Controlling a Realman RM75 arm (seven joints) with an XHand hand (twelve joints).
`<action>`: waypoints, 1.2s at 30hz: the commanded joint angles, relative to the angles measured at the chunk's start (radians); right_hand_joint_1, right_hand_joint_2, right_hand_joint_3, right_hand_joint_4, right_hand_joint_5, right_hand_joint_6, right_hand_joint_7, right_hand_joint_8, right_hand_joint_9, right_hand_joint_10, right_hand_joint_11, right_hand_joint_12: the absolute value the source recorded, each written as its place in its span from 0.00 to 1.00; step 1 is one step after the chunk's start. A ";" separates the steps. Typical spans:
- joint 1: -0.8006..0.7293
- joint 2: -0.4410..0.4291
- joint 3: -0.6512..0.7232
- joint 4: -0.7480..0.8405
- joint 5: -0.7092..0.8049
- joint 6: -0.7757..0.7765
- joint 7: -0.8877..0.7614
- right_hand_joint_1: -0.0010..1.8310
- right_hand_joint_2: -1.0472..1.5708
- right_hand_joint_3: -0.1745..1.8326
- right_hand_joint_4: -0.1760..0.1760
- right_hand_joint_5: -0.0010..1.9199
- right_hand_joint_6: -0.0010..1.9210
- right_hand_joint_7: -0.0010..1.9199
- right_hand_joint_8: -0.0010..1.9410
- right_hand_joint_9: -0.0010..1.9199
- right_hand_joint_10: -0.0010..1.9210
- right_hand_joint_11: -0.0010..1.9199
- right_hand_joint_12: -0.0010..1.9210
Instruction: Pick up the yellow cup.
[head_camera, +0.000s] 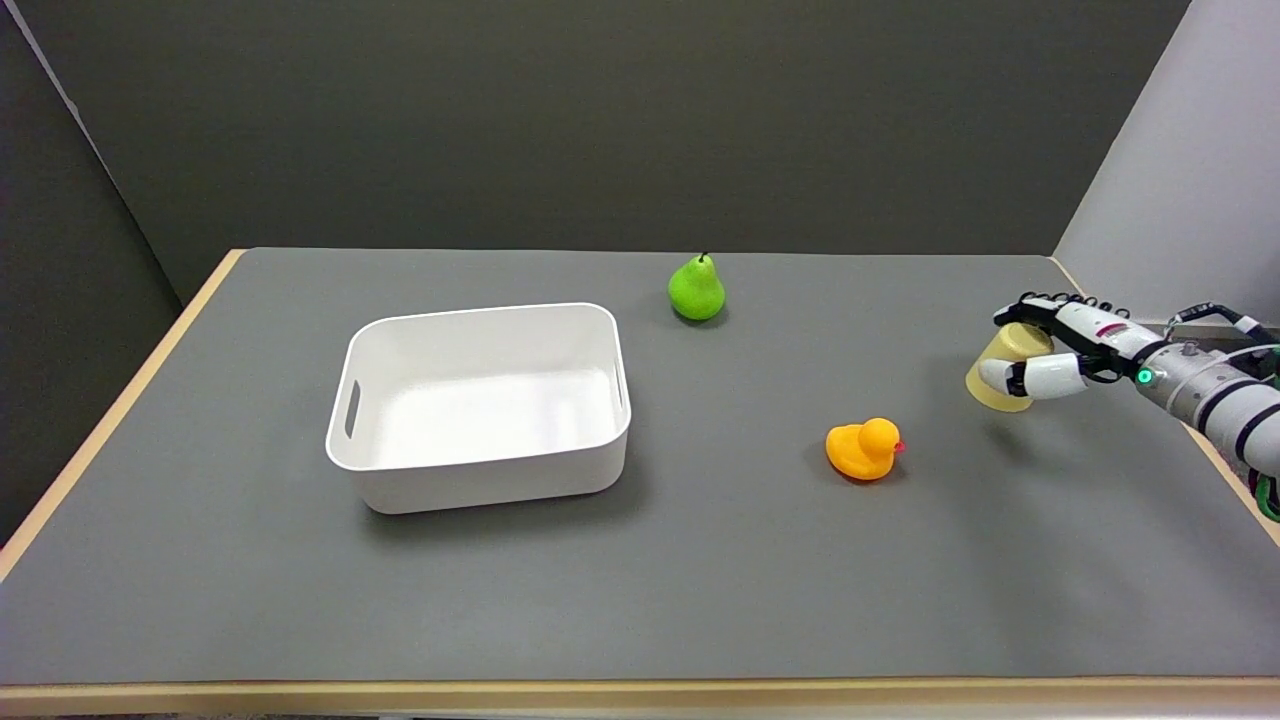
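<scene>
A pale yellow cup (1003, 372) stands upside down near the table's right side, its wider rim toward the mat. My right hand (1050, 350) reaches in from the right and wraps around it, fingers over the far top side and thumb along the near side. Part of the cup is hidden behind the thumb. Whether the cup still touches the mat I cannot tell; a faint shadow lies under it.
An orange rubber duck (864, 449) sits on the grey mat left of and nearer than the cup. A green pear (697, 288) stands farther back. A white bin (480, 405) with handle slots stands left of centre. The table's right edge (1215, 455) runs under my forearm.
</scene>
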 joint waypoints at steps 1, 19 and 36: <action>0.077 -0.022 -0.060 -0.042 -0.011 0.007 0.007 0.31 0.61 0.56 0.33 0.11 0.26 0.11 0.23 0.02 0.35 0.00 0.51; 0.131 -0.048 -0.071 -0.066 -0.074 0.023 0.007 0.72 0.85 0.18 0.09 0.26 0.86 0.38 0.70 0.39 0.80 0.38 0.93; 0.179 -0.095 0.212 0.318 -0.072 0.222 0.007 0.73 0.85 0.16 0.09 0.30 0.84 0.41 0.66 0.39 0.78 0.43 0.90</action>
